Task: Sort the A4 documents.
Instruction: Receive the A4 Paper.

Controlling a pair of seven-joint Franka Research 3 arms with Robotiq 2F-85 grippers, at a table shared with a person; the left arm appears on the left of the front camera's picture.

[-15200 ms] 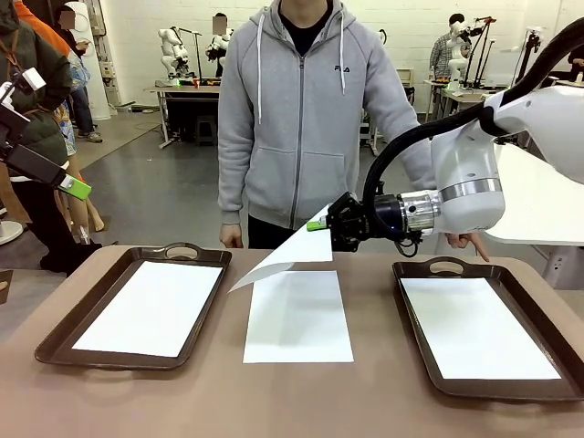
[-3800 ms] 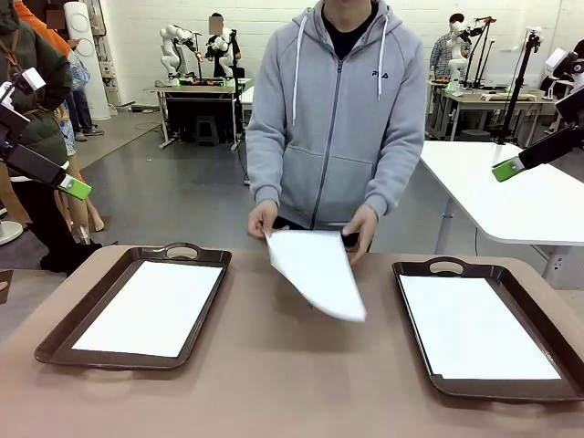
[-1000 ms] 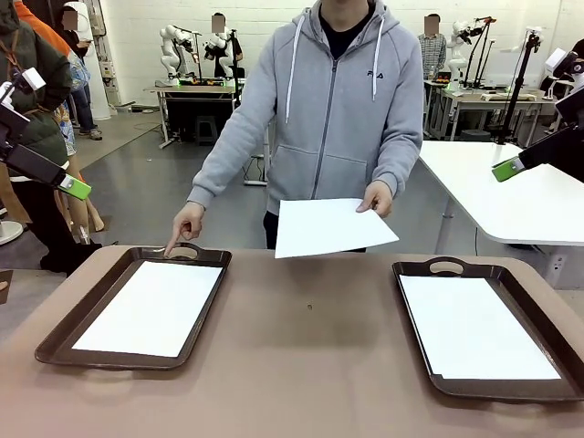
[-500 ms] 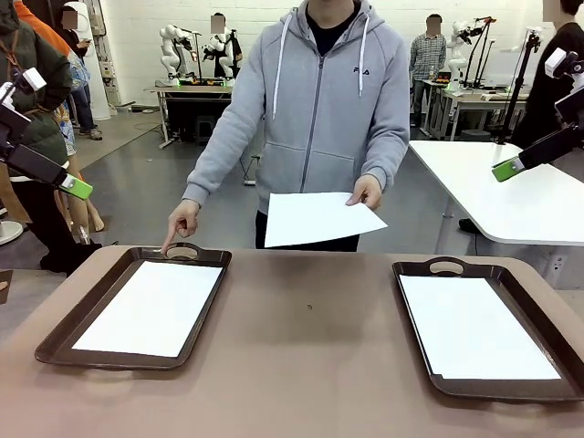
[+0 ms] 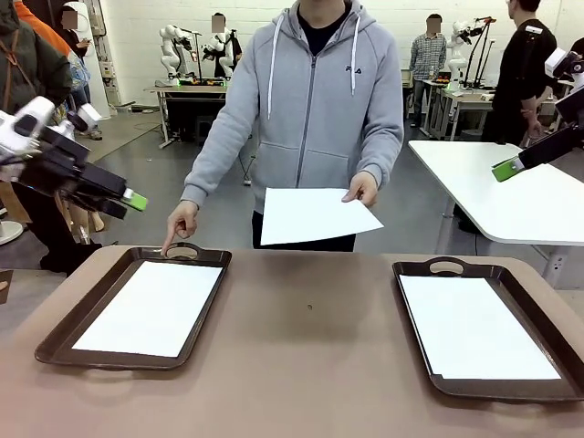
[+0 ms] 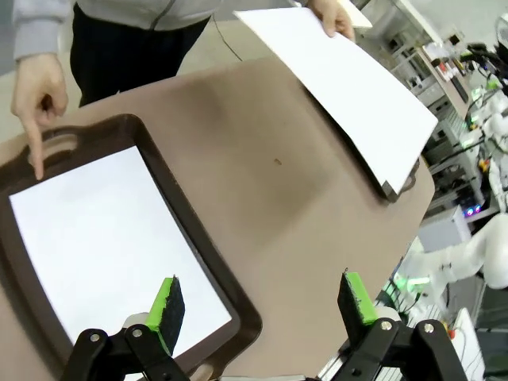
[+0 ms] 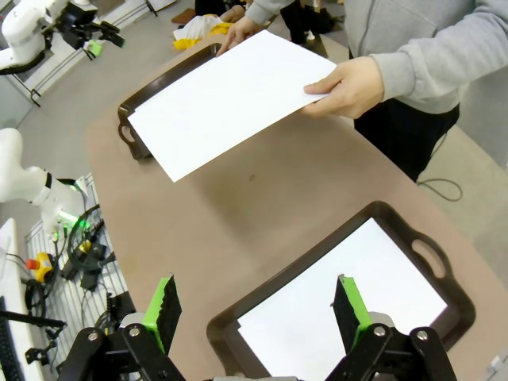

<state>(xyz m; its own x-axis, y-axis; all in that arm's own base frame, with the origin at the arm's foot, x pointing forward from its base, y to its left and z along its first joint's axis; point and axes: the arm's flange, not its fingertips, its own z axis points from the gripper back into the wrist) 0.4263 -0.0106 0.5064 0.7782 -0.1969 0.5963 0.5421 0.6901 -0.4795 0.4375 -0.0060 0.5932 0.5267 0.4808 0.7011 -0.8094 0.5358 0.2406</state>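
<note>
Holding a sheet point(image 5: 315, 215) above the table, the person pointed at the left tray point(image 5: 64, 330); both grippers point(image 6: 262, 305) point(image 7: 255, 311) hung wide open, empty.

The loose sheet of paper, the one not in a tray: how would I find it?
Start at the person in the grey hoodie across the brown table. One hand holds a white sheet out flat above the table's far edge. Unlike the two sheets lying in the dark trays, it hangs in the air.

left end effector point(image 5: 130, 200) agape (raised), right end effector point(image 5: 500, 170) likewise
</note>
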